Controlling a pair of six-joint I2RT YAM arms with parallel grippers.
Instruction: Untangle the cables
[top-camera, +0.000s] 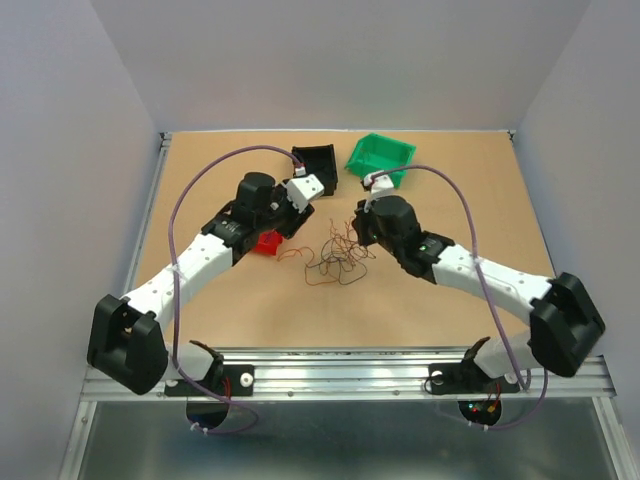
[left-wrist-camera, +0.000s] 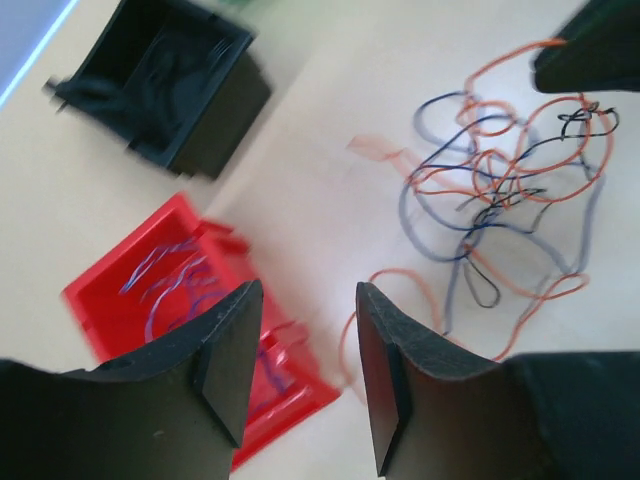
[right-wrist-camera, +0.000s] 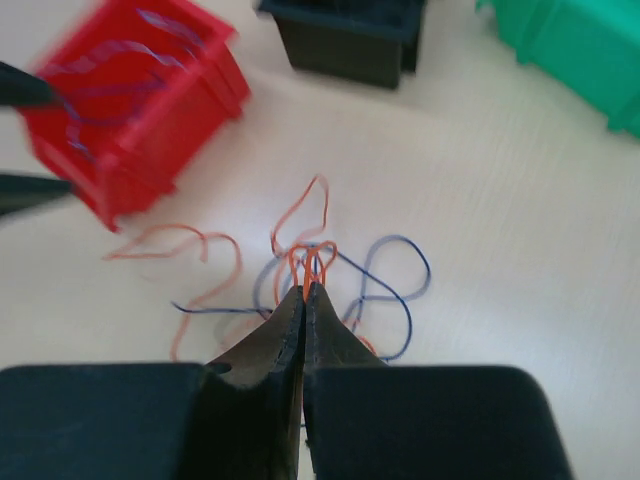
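At surface (top-camera: 450, 200) centre, with the right gripper (right-wrist-camera: 304, 292) jaws pinching orange loops of the cables (top-camera: 335, 258), lift quickly upward while the left gripper (left-wrist-camera: 308, 300), jaws spread at 9 o'clock, hovers well above the table.

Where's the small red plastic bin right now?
In the top view, the red plastic bin sits left of the tangled thin cables, partly under the left arm, with the black plastic bin beyond it.

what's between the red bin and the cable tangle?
Mostly bare table, plus one loose orange strand trailing from the cables toward the red bin. Clearest in the right wrist view; the top view shows it too.
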